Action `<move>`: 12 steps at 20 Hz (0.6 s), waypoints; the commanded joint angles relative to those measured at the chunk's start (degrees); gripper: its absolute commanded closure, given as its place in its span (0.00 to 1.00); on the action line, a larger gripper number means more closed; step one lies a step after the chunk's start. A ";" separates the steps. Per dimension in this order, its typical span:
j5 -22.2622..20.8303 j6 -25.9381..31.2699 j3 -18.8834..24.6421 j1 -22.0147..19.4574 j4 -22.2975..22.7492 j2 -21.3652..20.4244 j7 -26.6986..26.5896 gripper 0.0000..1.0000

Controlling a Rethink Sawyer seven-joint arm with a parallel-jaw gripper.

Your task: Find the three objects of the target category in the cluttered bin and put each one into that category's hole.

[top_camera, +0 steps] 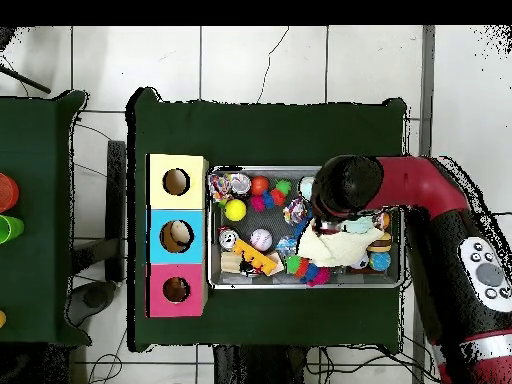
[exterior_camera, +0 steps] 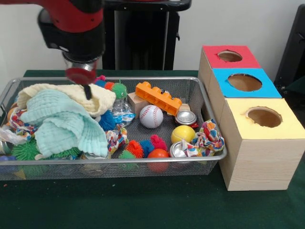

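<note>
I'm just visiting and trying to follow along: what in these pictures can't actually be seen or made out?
- Gripper: front view shows one dark tip over the cream cloth; open or shut, unclear. Overhead, the arm covers it.
- Whatever lies beneath the mint cloth: hidden in the front view.
- Bin part under the arm: hidden overhead.
- Depths of the yellow box: can't be made out in either view.

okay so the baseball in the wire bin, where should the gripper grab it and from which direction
Come straight down on the baseball and close across its widest middle. It is round and lies on top with nothing over it. The orange brick crowds its far side, so the fingers would likely fit better at the ball's left and right in the front view.
</note>
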 commanded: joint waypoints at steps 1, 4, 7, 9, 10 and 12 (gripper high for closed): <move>3.40 -13.33 -4.03 4.44 10.09 4.33 24.65 0.00; 5.22 -19.67 -6.13 6.54 10.93 6.10 29.30 0.00; 6.58 -24.84 -8.21 8.27 11.15 7.48 30.43 0.00; 8.55 -26.36 -8.67 8.06 11.66 7.92 29.84 0.00; 8.96 -27.26 -8.79 7.95 11.94 8.13 29.48 0.00; 9.69 -29.23 -9.07 7.83 12.54 8.59 29.02 0.00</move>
